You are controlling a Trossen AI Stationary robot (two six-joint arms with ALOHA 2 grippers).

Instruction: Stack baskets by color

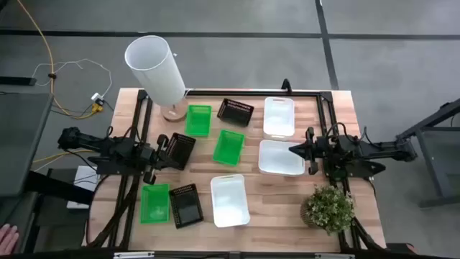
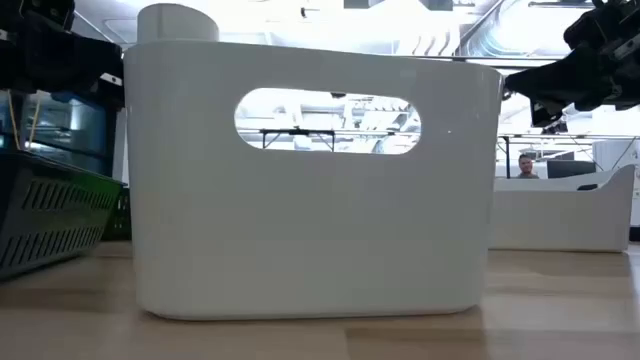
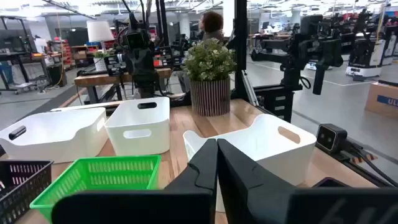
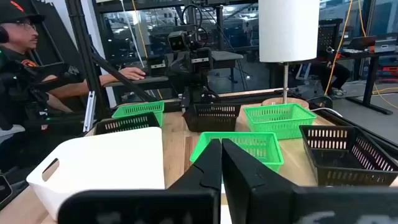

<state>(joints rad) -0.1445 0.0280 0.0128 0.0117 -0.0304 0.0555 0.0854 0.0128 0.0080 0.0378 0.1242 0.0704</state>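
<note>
Nine baskets lie scattered on the wooden table. The green ones are at centre and near left. The black ones sit among them. The white ones are toward the right and near edge. My left gripper is shut and level, beside the left black basket's edge. Its wrist view shows its shut fingers with nothing between them. My right gripper is shut, over the middle white basket.
A tall white lamp on a wooden base stands at the far left. A potted plant sits at the near right corner. A black frame runs along the table's sides. A person sits beyond the left edge.
</note>
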